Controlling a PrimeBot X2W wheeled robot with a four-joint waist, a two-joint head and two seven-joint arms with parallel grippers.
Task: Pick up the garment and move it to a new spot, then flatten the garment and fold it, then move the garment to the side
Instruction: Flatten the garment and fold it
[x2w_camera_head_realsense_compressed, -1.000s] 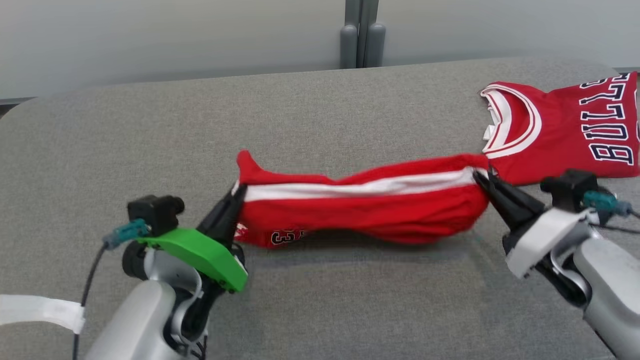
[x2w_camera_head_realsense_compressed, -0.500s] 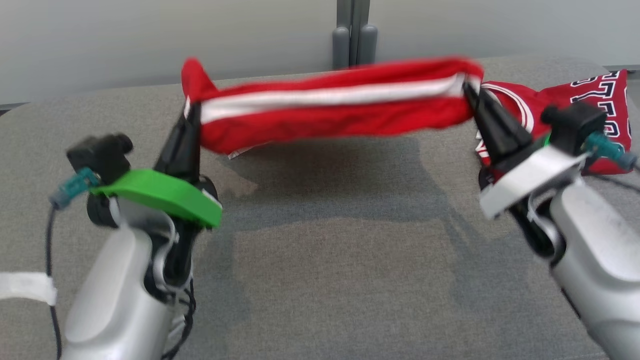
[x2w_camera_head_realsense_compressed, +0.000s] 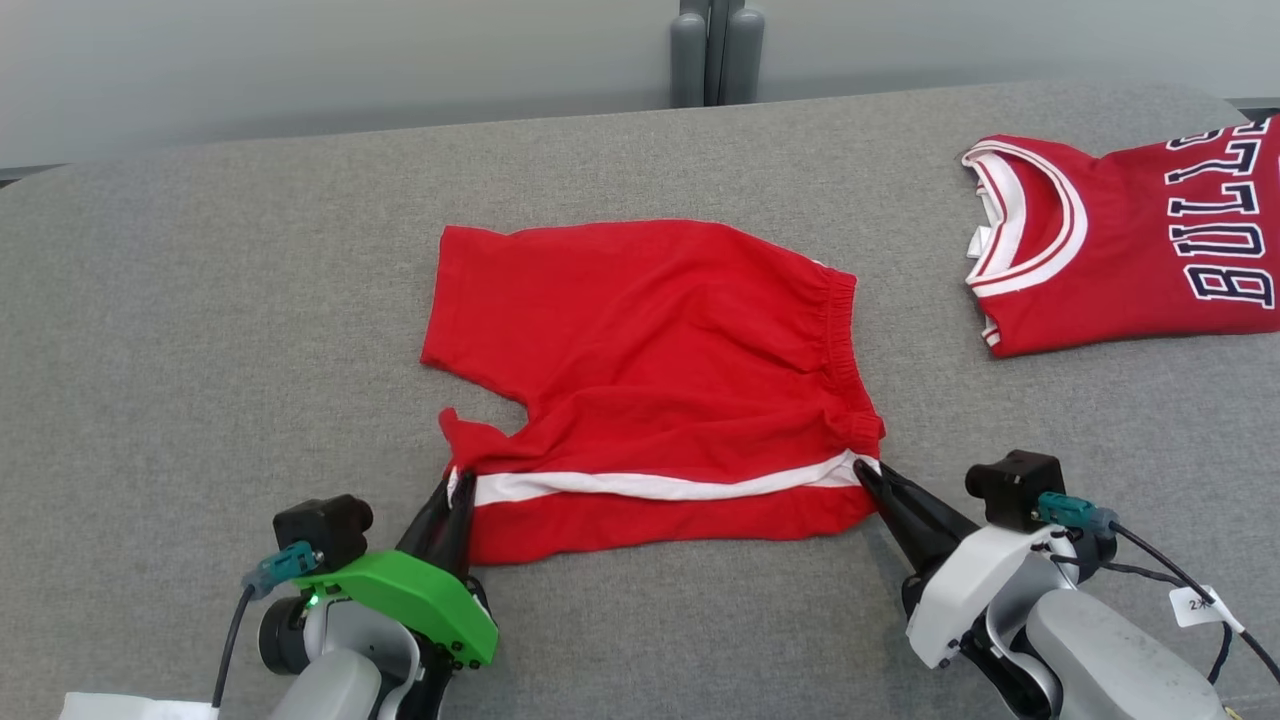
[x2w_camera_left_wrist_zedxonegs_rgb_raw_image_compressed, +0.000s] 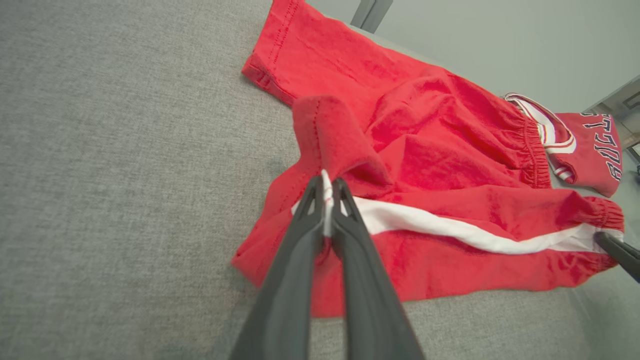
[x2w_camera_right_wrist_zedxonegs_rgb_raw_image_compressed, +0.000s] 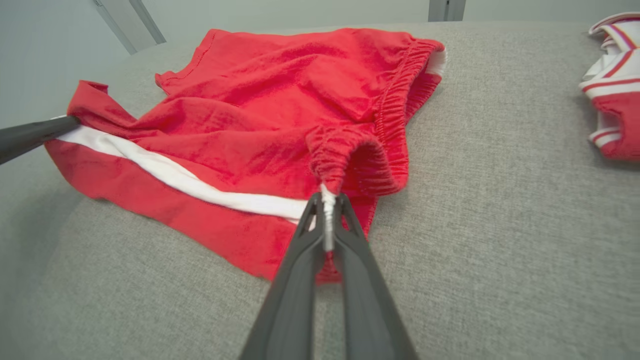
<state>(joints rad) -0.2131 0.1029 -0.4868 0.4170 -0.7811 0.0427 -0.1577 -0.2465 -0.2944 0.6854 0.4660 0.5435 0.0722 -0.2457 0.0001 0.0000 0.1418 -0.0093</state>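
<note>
A second before, the red shorts (x2w_camera_head_realsense_compressed: 650, 370) had hung off the cloth as a rolled band stretched between the two claws. By this moment they lay spread on the grey padded surface (x2w_camera_head_realsense_compressed: 200, 300), most of the fabric fanned out beyond the fingertips and away from the robot. The left claw (x2w_camera_head_realsense_compressed: 455, 492) was pressed together on the leg-hem end of the white stripe (x2w_camera_head_realsense_compressed: 650, 487), and the right claw (x2w_camera_head_realsense_compressed: 868, 472) was pinching the waistband end of it, so the stripe ran nearly taut from one claw to the other. The throw seemed to have done most of the flattening. The far leg lay broad and smooth ahead of the left claw, while the near leg was curled up just beside its tips and the elastic was bunched at the right claw's tips. A red jersey (x2w_camera_head_realsense_compressed: 1120, 250) lay well apart, beyond and outward of the right claw. The move to a new spot looked complete; smoothing those two gathered corners probably remained before any fold could begin.
</note>
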